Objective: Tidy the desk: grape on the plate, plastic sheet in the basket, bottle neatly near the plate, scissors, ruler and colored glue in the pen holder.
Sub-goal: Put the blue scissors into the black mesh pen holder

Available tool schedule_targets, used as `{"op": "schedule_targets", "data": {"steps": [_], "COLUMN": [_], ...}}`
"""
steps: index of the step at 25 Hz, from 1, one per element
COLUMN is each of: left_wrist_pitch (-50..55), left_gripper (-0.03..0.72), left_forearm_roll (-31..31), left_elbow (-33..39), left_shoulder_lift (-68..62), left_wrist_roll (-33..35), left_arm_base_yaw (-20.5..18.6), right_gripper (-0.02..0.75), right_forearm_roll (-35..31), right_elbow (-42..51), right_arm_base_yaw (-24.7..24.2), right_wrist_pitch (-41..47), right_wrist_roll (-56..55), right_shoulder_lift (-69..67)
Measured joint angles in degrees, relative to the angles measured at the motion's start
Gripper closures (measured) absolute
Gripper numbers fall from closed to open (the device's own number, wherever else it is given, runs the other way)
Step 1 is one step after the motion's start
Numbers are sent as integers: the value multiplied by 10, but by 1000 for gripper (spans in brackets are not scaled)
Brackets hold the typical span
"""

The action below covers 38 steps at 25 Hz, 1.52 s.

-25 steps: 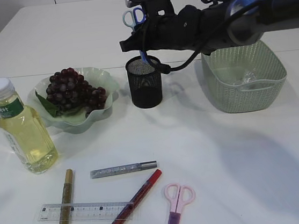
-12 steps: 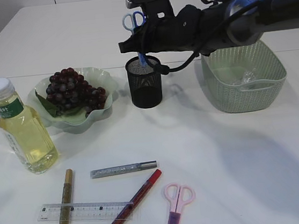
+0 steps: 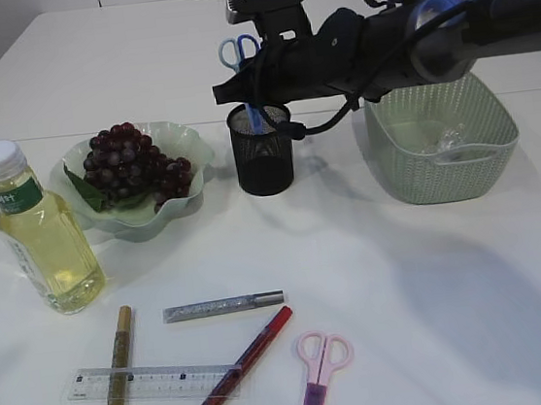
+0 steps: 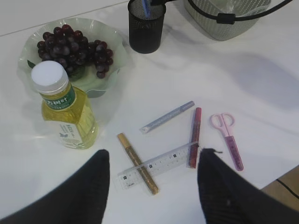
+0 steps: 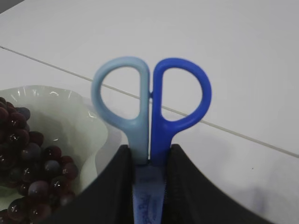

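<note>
I've got the right gripper [image 5: 149, 177] clamped on the blue scissors [image 3: 241, 49] just below the handle loops, blades pointing down, bc that's the only way they'll drop cleanly into the pen holder [image 3: 263, 150]; in the exterior view the blade end sits inside the holder's mouth while the loops stand well above the rim. Wrist cam confirms the grip: both dark fingers [image 5: 117, 186] press the shank w/ no gap. I'd judge the next step is to let go, and the risk is the scissors tipping against the mesh rim or rocking the holder, since it's light-looking. Left gripper [image 4: 152, 186] hangs open, holding nothing, above the clutter at the front, which I read as staged for the next pick. Below it: ruler [image 4: 159, 163] lying flat w/ the gold glue pen [image 4: 138, 163] crossing it and the red glue pen [image 4: 194, 137] touching its right end; silver glue pen [image 4: 168, 116] just beyond, pink scissors [image 4: 226, 140] off to the right. So those are all yet to go in. Grapes [image 3: 134, 164] are already on the plate [image 3: 190, 143], bottle [image 3: 45, 238] upright just beside the plate, and something clear, prob. the plastic sheet [image 3: 445, 143], lies in the basket [image 3: 444, 178].
</note>
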State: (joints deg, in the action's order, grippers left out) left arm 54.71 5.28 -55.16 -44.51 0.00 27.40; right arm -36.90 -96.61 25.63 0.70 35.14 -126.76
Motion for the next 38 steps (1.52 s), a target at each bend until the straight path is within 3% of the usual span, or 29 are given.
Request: {"op": "schedule_targets", "data": {"steps": [9, 21, 30, 38], "left_wrist_pitch": [0, 0, 0, 0], "left_gripper": [253, 253, 253, 253], "left_forearm_roll": [0, 0, -9, -12], "left_elbow": [0, 0, 0, 0], "left_shoulder_lift": [0, 0, 0, 0], "left_wrist_roll": [0, 0, 0, 0], "left_arm_base_yaw": [0, 0, 0, 0], "right_gripper": [467, 459, 459, 458], "right_forearm_roll": [-14, -13, 74, 201], "right_elbow": [0, 0, 0, 0], "right_arm_base_yaw": [0, 0, 0, 0], "right_wrist_pitch": [21, 93, 311, 553], "right_wrist_roll": [0, 27, 42, -168], "right_shoulder_lift": [0, 27, 115, 173]}}
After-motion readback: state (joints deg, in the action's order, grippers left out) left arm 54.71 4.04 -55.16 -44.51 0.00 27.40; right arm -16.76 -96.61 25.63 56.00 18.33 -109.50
